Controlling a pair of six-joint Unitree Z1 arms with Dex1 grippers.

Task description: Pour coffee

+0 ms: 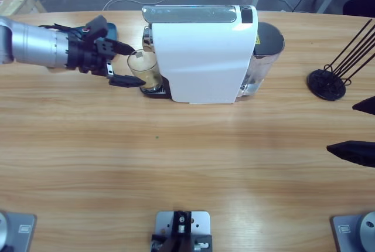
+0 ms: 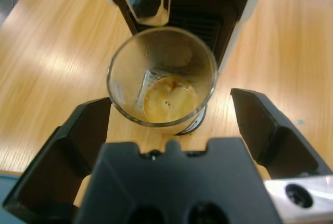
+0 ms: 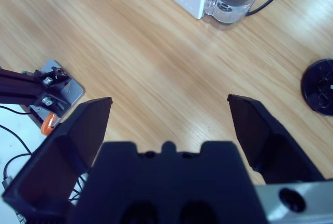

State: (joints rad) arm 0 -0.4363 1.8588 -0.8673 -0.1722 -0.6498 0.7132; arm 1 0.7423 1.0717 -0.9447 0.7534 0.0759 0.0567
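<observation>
Clear drinking glass (image 1: 144,70) sits on the drip tray under the spout of the white capsule coffee machine (image 1: 202,53), at about 9 o'clock of the machine body in the high view. Coffee (image 2: 170,99) is a shallow brown pool with tan froth at the glass bottom. Left gripper (image 1: 119,63) comes in from 9 o'clock, jaws spread wide, one on each side of the glass, not touching it yet as far as the wrist view shows. Right gripper (image 3: 169,117) is gaping too, holds nothing, hangs over bare wooden table (image 1: 176,158) at the 3 o'clock edge, well apart from the machine. Black capsule rack (image 1: 328,83) stands at 3 o'clock of the machine.

Handling guess: glass is rigid, smooth, slippery, breakable; light with so little liquid. Grip mid-wall, on opposite sides, moderate squeeze, keep upright when sliding it clear of the spout.
</observation>
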